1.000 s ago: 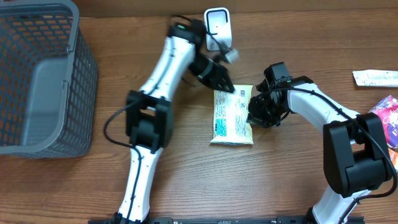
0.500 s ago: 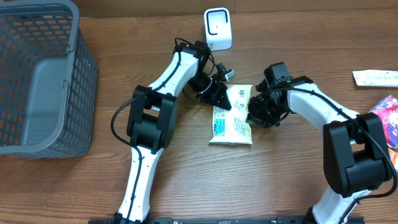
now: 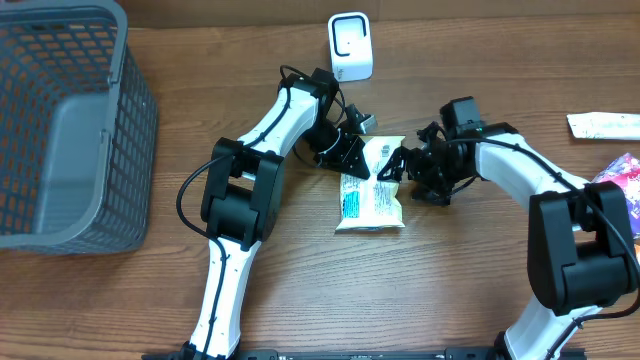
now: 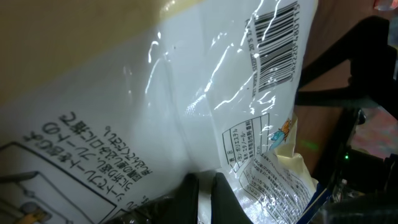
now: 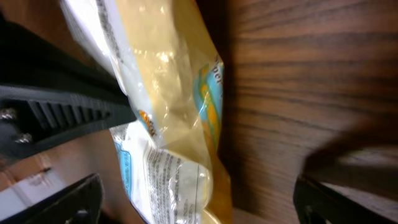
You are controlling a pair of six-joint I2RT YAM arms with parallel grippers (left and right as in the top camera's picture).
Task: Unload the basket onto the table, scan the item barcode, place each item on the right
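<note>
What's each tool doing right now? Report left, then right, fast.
Left tool: closed, pinching the middle seam of the snack packet.
Right tool: open, holding nothing, right beside the packet.

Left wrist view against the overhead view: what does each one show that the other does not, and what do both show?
Only the left wrist view: the black barcode and the small Japanese print on the white and yellow plastic snack packet. Only the overhead view: the grey plastic mesh basket and the white box-shaped scanner. Both: the packet itself, with the left gripper shut on its middle seam.
</note>
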